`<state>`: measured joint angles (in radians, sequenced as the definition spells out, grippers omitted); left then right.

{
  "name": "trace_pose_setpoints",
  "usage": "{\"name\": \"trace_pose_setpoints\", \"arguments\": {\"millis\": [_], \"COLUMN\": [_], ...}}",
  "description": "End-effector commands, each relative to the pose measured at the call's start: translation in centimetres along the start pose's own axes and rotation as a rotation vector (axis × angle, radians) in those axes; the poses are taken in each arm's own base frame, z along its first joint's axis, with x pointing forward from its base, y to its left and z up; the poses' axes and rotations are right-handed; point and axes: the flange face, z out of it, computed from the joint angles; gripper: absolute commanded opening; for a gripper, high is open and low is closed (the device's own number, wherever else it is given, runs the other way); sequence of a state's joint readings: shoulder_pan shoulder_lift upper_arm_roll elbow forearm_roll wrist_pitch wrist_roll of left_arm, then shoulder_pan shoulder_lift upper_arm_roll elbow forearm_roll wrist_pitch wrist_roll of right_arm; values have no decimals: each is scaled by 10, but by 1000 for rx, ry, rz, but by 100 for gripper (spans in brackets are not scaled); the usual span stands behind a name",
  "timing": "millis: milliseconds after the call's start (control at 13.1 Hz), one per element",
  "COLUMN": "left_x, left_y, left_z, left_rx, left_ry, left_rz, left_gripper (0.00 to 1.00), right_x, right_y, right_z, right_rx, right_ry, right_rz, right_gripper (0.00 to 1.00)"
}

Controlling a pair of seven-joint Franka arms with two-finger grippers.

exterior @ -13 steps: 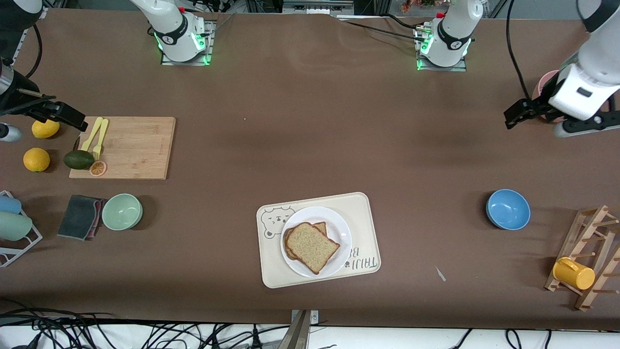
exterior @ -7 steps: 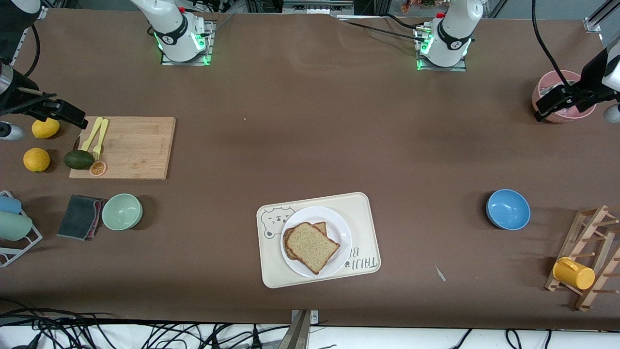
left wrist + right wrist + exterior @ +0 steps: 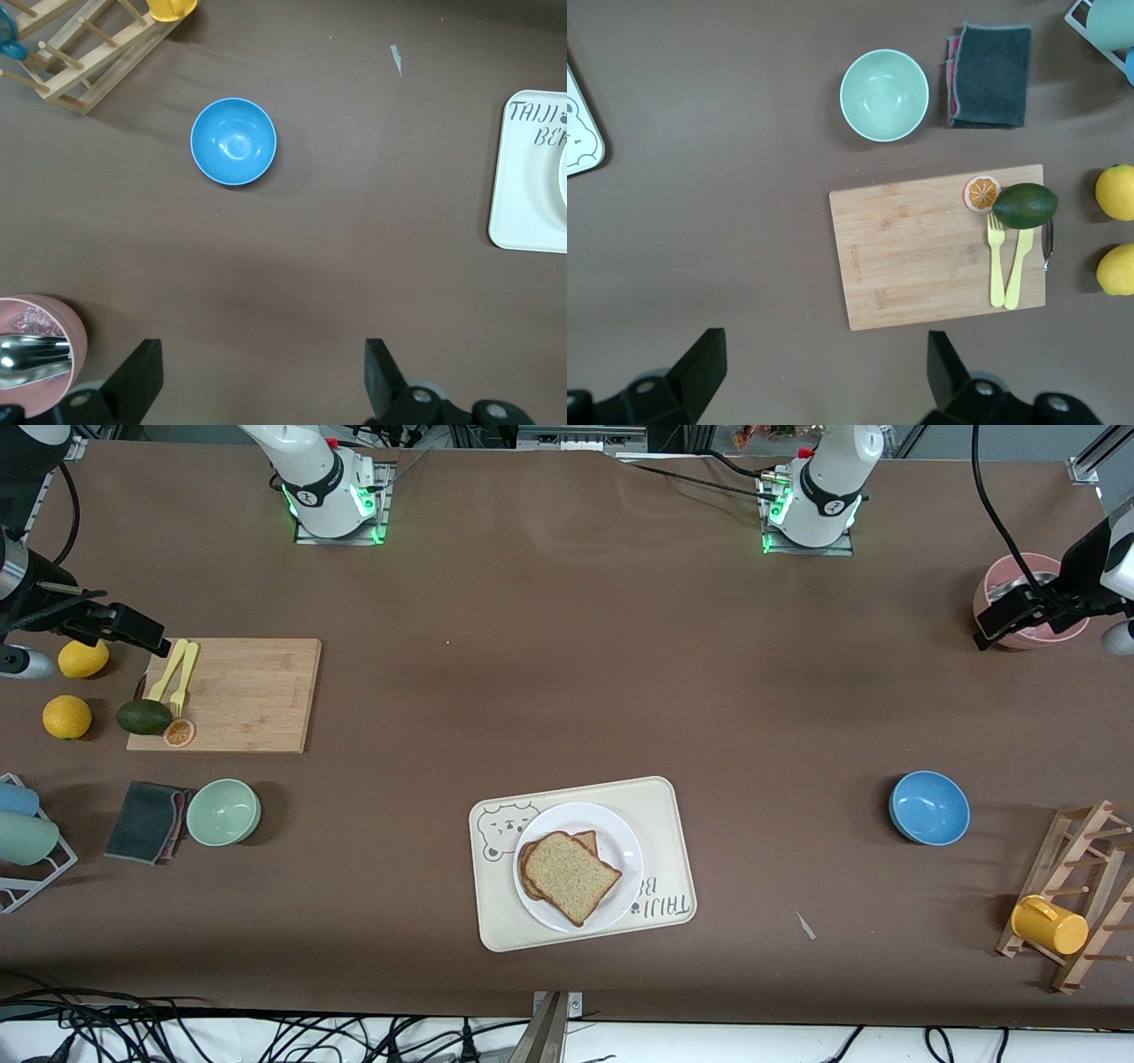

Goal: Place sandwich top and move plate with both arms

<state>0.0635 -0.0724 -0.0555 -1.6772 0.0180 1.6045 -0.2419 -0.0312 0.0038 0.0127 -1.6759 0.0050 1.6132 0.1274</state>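
The sandwich top (image 3: 571, 877), a plain brown bread slice, lies on another slice on the white plate (image 3: 625, 841). The plate stands on the cream bear tray (image 3: 664, 815) near the front edge. My left gripper (image 3: 990, 631) is open and empty, up over the table beside a pink bowl (image 3: 1028, 607). In the left wrist view its fingers (image 3: 264, 376) stand wide apart over bare table. My right gripper (image 3: 142, 638) is open and empty over the corner of a wooden cutting board (image 3: 239, 691). In the right wrist view it (image 3: 824, 367) frames bare table. Both are well away from the plate.
A blue bowl (image 3: 928, 807), a wooden rack (image 3: 1076, 895) and a yellow mug (image 3: 1048, 926) stand toward the left arm's end. An avocado (image 3: 143, 716), a yellow fork and knife, two lemons (image 3: 67, 716), a green bowl (image 3: 222, 811) and a grey cloth (image 3: 146, 820) lie toward the right arm's end.
My left gripper has risen a little and shifted slightly beside the pink bowl. My right gripper has shifted slightly. The sandwich and plate have not moved.
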Motion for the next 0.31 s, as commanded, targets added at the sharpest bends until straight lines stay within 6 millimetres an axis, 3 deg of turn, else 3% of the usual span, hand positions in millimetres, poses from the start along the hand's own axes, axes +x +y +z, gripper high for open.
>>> {"name": "trace_pose_setpoints", "arguments": {"millis": [0,230], "left_x": [3,2], "left_y": [2,5], "left_z": [-4,-4], "left_rx": [-26,-38], "left_ry": [-14,-18], "left_rz": [18,21], "left_gripper": [100,100], "right_x": [-5,-5], "right_y": [-2,-5], "right_z": [-8,-8], "right_rx": [20,19], "right_ry": [0,0], "right_rz": [-18,-24], "right_gripper": [100,100]}}
